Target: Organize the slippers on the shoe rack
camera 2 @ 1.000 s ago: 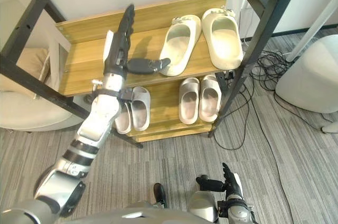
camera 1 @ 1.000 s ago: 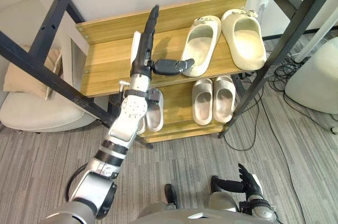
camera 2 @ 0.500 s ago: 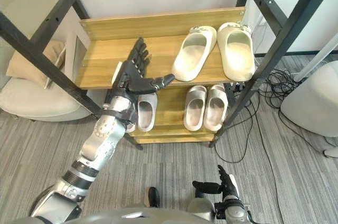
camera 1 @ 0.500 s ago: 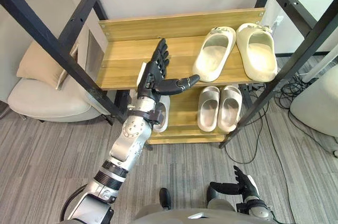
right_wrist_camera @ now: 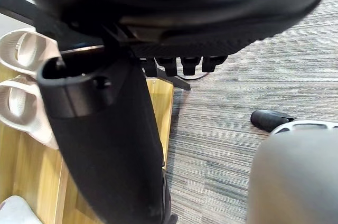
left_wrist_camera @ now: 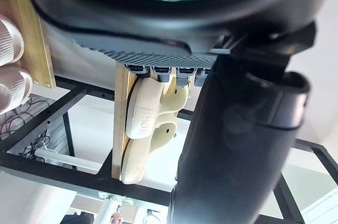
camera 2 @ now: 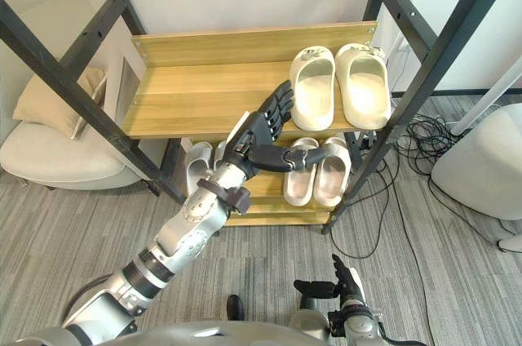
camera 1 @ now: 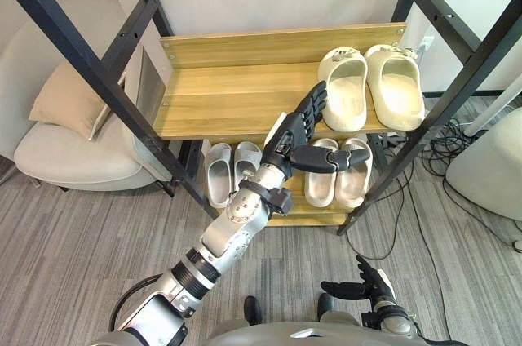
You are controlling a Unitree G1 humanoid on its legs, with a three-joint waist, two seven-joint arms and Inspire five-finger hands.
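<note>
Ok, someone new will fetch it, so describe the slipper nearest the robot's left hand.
Go to the wooden shoe rack, top shelf, right end. Of the two side by side there, it is the left cream slipper, next to the left hand. It is chunkier than the ribbed beige pair below.

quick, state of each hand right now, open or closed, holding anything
left hand: open, holding nothing
right hand: open, holding nothing

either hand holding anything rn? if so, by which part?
Nothing held. The left hand is open, fingers straight, beside the left cream slipper on the top shelf. The right hand, down low, is open too.
</note>
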